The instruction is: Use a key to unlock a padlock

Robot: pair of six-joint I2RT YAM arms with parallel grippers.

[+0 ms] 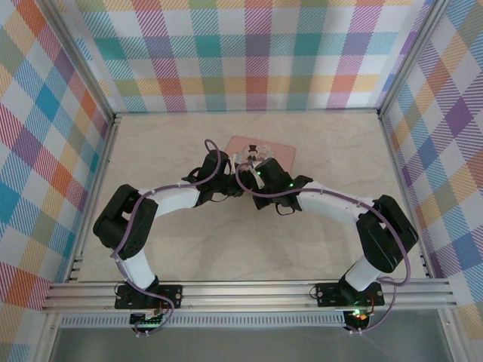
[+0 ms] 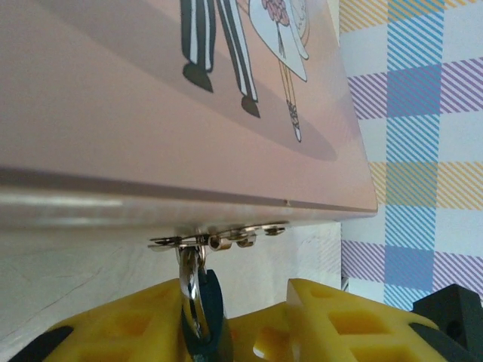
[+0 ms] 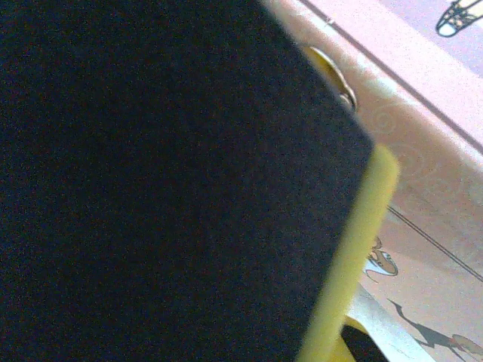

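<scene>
Padlock (image 2: pixel 210 320): tiny, hard metal, likely slick, dangles loose from tin (image 2: pixel 151 113) hasp (image 2: pixel 219 241); pinch flat sides. Left pincer (image 2: pixel 253 302) spread around it; right pincer (image 1: pixel 255 167) pressed together.

We can read no text, no., brand or sign in any pic. The pink tin (image 2: pixel 113 113), just above the jaws of the left gripper (image 2: pixel 260 332), has only a cartoon drawing on its lid (striped legs, a dress), w/o letters. On the tin's side next to the right jaws we also see only small drawn figures and swirls, no words.
</scene>
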